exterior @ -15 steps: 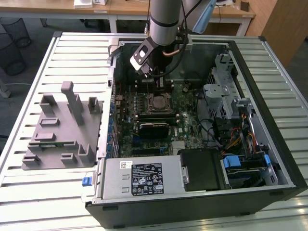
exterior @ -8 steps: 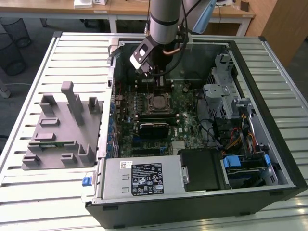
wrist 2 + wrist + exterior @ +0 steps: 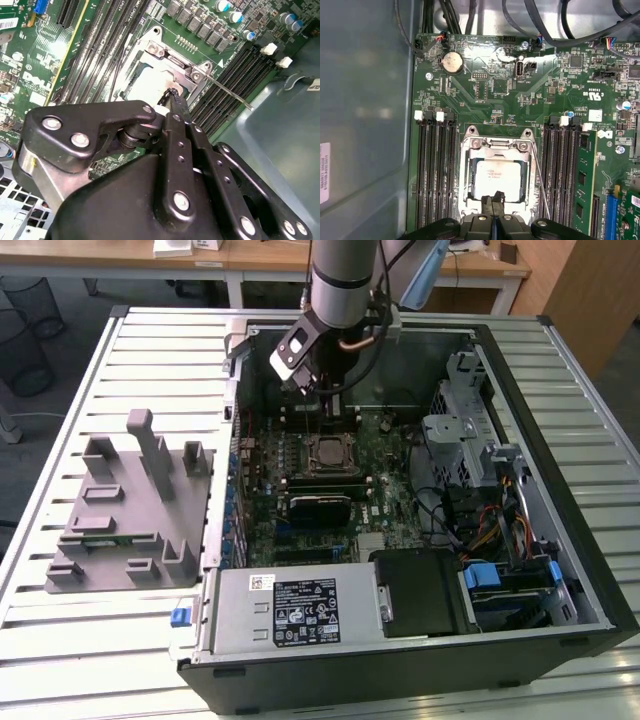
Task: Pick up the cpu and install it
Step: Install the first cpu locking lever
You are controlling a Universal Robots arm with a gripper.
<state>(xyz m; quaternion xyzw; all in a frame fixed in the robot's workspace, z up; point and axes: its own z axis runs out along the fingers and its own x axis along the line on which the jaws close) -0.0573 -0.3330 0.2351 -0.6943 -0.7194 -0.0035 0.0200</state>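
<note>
Right now the gripper (image 3: pixel 318 398) hangs inside the open computer case (image 3: pixel 520 390), low over the motherboard (image 3: pixel 385 490), at about 12 o'clock from the CPU socket (image 3: pixel 333 454) in the exterior view. The arm (image 3: pixel 343 280) drops in from above the case's far wall.

In the first wrist view the gripper (image 3: pixel 493 201) shows its two fingertips pressed together with no gap between them and nothing held. They sit just over the near edge of the cpu (image 3: pixel 498 178). The cpu, a silvery-white square chip, lies flat in the socket (image 3: pixel 496 145), inside the metal frame. Whether the fingertips actually touch the chip cannot be told. A thin metal lever (image 3: pixel 540 180) runs along one side of the socket frame. Black memory slots (image 3: pixel 436 170) flank the socket on both sides, and a round coin battery (image 3: pixel 452 62) sits further up the board near a bundle of black cables (image 3: pixel 560 30).

In the second wrist view the gripper (image 3: pixel 172 100) again reads as clenched, its tip poised at the edge of the cpu (image 3: pixel 147 85), which rests within the socket frame (image 3: pixel 170 55). The lever (image 3: pixel 230 92) sticks out beyond the frame's corner.

In the exterior view, a grey parts fixture (image 3: pixel 130 505) stands on the slatted table (image 3: pixel 60 640) at 9 o'clock from the case. The power supply (image 3: pixel 290 605) fills the case at 6 o'clock, with the drive bays (image 3: pixel 470 430) at 3 o'clock.
</note>
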